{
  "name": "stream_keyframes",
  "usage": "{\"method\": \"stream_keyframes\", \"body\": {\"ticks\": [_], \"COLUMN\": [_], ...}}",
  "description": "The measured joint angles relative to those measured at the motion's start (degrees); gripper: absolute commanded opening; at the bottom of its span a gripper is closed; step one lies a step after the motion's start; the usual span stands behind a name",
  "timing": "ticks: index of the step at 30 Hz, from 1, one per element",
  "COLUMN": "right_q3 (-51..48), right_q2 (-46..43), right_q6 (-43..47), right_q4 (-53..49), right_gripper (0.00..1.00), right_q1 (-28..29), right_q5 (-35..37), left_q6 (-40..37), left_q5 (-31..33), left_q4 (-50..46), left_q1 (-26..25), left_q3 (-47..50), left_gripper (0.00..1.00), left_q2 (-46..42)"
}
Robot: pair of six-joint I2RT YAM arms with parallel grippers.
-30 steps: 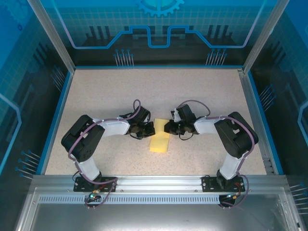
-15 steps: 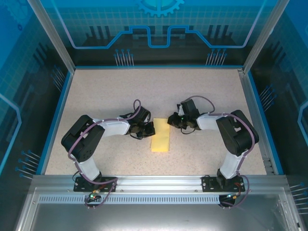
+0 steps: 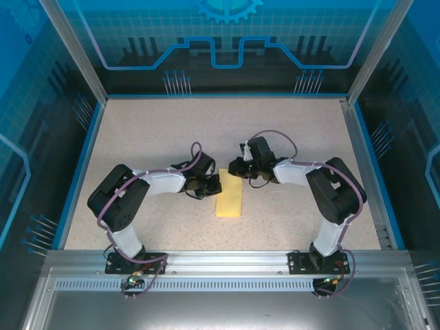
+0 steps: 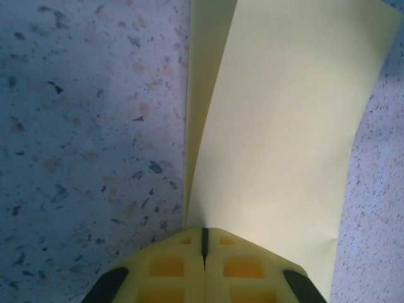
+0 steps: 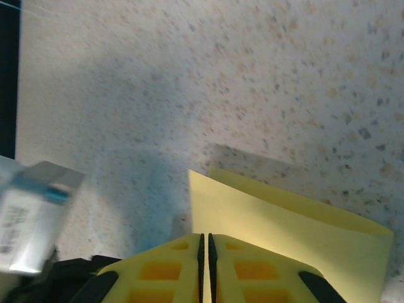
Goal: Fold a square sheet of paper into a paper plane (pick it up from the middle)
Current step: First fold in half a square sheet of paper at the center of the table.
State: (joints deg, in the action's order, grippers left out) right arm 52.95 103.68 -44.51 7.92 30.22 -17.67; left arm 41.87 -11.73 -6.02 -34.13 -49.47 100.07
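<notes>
I see the paper (image 3: 229,198), folded to a narrow strip, lying on the bench (image 3: 151,130) between the two arms. My left jaws are clenched with their tips at its left edge, the paper stretching away from them; I cannot tell if they pinch it. My right jaws, slightly open, hover over its far end, at a corner.

Reaching inward with the black-and-white left arm (image 3: 159,181) and right arm (image 3: 301,173), elbows bent low. Pressing the yellow-fingered left gripper (image 4: 203,232) fully together; holding the yellow-fingered right gripper (image 5: 204,238) slightly open.
</notes>
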Motion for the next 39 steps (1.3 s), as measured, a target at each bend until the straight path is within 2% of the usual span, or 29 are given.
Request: {"method": "stream_keyframes", "body": {"ticks": [9,18,26,32,35,39], "right_q3": [0.7,2.4,5.8,2.2,-1.9,-7.3], "right_q2": [4.7,6.6,6.2,-4.2,-9.3,-10.4], "right_q6": [-0.1,0.2,2.8,3.0,2.6,0.7], "right_q4": [-1.5,-1.5,-4.7,-5.9,-5.8,-5.9], "right_gripper": [0.11,0.11,0.11,0.11,0.09,0.07], "right_q1": [-2.0,-6.8,-11.9,-10.1,-6.0,-0.3], "right_q5": [-1.2,-5.0,-1.2,-0.2,0.1,0.1], "left_q6": [0.0,0.0,0.0,0.0,0.0,0.0], "left_q5": [0.1,0.2,0.2,0.4,0.4,0.4], "left_q4": [-0.1,-0.1,0.2,-0.3,-0.3,-0.3], "left_q1": [0.0,0.0,0.0,-0.1,-0.1,-0.1], "left_q3": [0.0,0.1,0.8,0.8,0.8,0.8], "left_gripper": [0.0,0.0,0.0,0.0,0.0,0.0], "left_q2": [0.0,0.0,-0.6,-0.8,-0.8,-0.8]}}
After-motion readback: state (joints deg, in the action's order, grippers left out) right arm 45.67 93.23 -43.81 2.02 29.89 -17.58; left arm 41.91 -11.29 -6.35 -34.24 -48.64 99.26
